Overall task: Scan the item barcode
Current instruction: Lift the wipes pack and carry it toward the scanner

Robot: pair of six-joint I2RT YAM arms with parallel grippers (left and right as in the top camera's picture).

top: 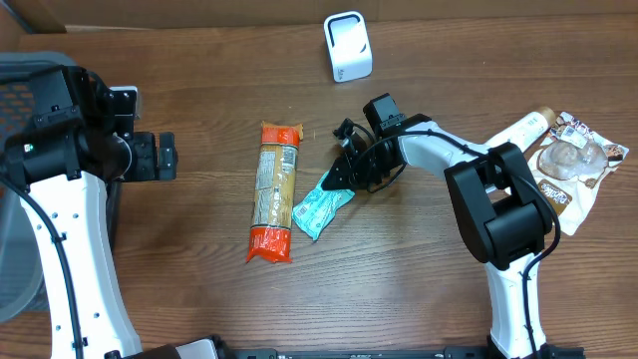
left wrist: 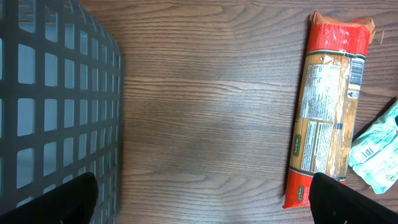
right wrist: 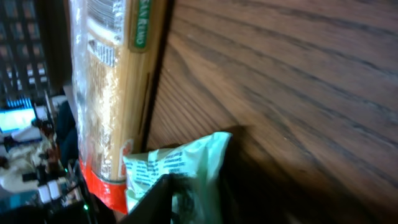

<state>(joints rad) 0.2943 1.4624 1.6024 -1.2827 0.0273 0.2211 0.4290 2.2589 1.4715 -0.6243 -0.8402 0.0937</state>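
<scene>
R gripper (top: 342,172): you've got the jaws drawn in close on the far end of the teal plastic packet (top: 323,205). In the R wrist view the film bunches up against the dark finger (right wrist: 149,205).
Packet pos: lies mid-table on the brown wood-grain table (top: 199,289), long axis diagonal, the rest of it flat on the wood.
Packet vs pasta: its near corner sits just beside the lower half of the long clear spaghetti pack with orange-red ends (top: 274,191). Can't tell if they touch.
Packet in L wrist view: only a corner shows at the R edge (left wrist: 376,149), printed side up.
L gripper (top: 169,157): jaws wide open, nothing btwn them. It hangs over bare wood at the L side, well apart from both packs. You see both black fingertips (left wrist: 78,199) low in its cam.
Scanner: small white box-shaped scanner (top: 348,46) stands upright at the far edge, well apart from the packet.
Pasta pack: flat, label up, running far-to-near (left wrist: 326,106).
Basket: grey mesh plastic basket (left wrist: 50,93) at the L edge, beside the L arm.
R side: clear snack bags with brown print (top: 573,165) and a white tube-shaped container (top: 525,128) lie near the R arm's base.
</scene>
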